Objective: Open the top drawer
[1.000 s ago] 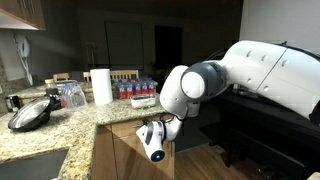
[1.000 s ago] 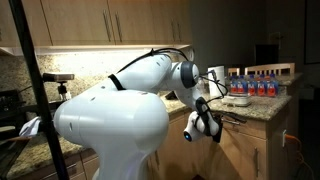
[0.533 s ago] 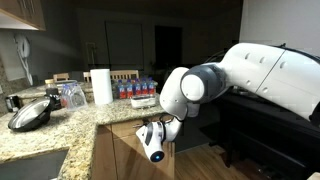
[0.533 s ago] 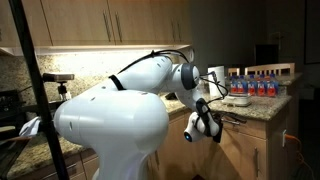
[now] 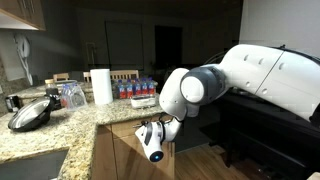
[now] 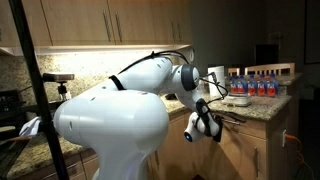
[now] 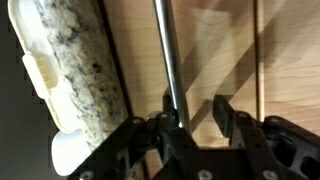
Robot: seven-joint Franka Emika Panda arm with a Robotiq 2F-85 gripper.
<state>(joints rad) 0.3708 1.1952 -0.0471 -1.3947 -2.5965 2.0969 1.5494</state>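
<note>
1 white robot arm [image 5: 265, 75] fills much of both exterior views and reaches down past the edge of the speckled stone worktop [image 5: 60, 130]. Under that edge sits the top drawer [image 7: 215, 50], 1 light-wood front seen in both exterior views and the wrist view, close against the stone lip. On the worktop stand 1 paper towel roll [image 5: 101, 87] and 1 group of bottles [image 5: 135, 90], too small to count. The roll and the bottles [image 6: 255, 83] show in both exterior views.

The end effector [image 7: 196, 115] hangs at drawer height in both exterior views, where its grip is hidden. The wrist view shows its 2 fingers [image 7: 222, 112] parted. The 1 slim silver bar handle [image 7: 168, 55] runs down to the inner side of 1 finger, with bare wood between it and the other.
</note>
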